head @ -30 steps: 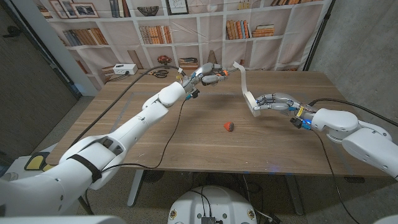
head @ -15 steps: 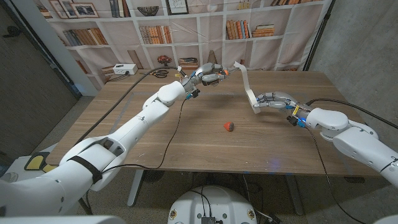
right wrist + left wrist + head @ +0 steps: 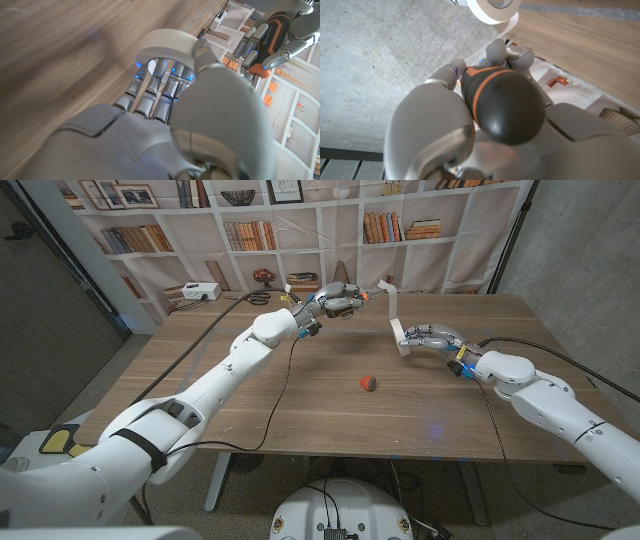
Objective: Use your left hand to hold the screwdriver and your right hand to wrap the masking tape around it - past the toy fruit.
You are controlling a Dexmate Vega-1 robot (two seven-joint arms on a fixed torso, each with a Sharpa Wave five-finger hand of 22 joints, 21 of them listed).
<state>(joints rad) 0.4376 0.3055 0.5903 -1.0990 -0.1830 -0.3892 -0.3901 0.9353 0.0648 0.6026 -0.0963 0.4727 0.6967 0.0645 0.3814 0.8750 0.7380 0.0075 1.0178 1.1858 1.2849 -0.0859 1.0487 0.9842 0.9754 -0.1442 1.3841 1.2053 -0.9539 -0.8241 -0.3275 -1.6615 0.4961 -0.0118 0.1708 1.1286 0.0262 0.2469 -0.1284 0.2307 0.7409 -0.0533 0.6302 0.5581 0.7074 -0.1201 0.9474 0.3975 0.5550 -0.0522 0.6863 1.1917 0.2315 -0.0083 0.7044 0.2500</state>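
My left hand (image 3: 333,302) is raised over the far side of the surface (image 3: 300,395), fingers closed tight around the screwdriver (image 3: 352,299). In the left wrist view the black handle with its orange ring (image 3: 502,102) fills my grip, fingers (image 3: 512,52) curled over the front of it; the tip end is hidden behind them. My right hand (image 3: 432,339) is further right, also off the surface, and grips the roll of masking tape (image 3: 400,339); in the right wrist view my fingers (image 3: 160,82) pass through the roll's (image 3: 167,47) hole and the thumb lies over its outer rim. A loose strip of tape (image 3: 392,302) runs up from the roll toward the screwdriver, its top end near the shaft; whether it is stuck there I can't tell. The two hands are apart, with the strip between them. The toy fruit (image 3: 369,383), small and red, lies on the surface nearer me than both hands, untouched.
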